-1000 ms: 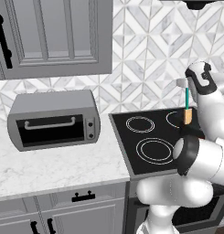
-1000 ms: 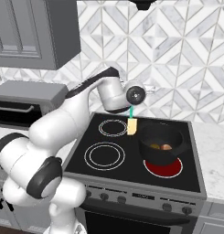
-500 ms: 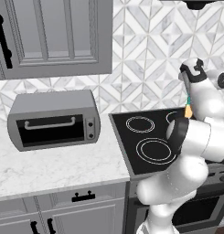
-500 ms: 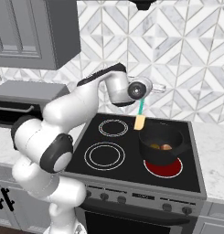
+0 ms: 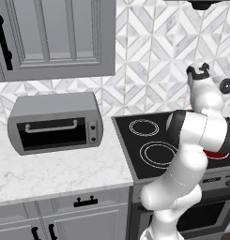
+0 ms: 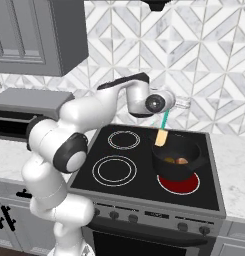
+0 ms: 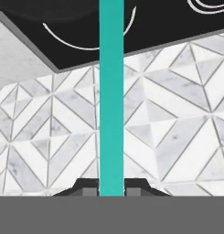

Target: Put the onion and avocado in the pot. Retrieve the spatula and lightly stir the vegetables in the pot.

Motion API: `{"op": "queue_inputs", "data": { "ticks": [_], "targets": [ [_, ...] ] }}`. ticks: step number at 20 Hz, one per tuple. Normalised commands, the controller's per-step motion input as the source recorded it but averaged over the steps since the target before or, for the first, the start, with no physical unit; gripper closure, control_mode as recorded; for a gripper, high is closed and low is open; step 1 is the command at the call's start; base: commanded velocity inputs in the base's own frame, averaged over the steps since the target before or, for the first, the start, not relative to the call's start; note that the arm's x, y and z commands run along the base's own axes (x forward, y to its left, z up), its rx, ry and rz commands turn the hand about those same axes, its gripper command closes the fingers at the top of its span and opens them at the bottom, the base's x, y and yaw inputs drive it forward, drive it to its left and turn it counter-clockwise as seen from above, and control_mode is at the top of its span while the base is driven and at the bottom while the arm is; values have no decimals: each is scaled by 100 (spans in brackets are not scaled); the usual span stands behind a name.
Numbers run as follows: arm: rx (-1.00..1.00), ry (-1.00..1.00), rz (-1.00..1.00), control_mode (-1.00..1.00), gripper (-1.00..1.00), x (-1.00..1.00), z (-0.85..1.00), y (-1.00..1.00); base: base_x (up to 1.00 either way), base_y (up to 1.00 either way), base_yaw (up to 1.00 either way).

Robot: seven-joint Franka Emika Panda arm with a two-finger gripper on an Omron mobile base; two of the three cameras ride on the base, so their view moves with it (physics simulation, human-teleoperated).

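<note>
Gripping the spatula (image 6: 163,129) tight in the gripper (image 7: 111,186), blade hanging just over the pot's (image 6: 194,155) rim. Probably risking bumping that rim and shoving it off the burner.

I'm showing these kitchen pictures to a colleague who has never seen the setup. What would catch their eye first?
Probably the teal spatula, clamped in the gripper and hanging blade-down at the back rim of the black pot on the stove's front right ring, which glows red. Inside the pot lie two small vegetables. Left of the stove, a grey toaster oven sits on the marble counter.
</note>
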Motion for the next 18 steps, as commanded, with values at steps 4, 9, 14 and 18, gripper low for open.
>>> {"op": "queue_inputs", "data": {
  "ticks": [4,9,14,18],
  "targets": [
    [0,-4,0,-100,100,0,-52,-5,0,0,0],
    [0,-6,0,-100,100,-4,-38,-30,0,0,0],
    [-2,-3,0,-100,100,-3,-46,-27,0,0,0],
    [-1,-12,0,-100,100,0,-23,-18,0,0,0]
  ]
}}
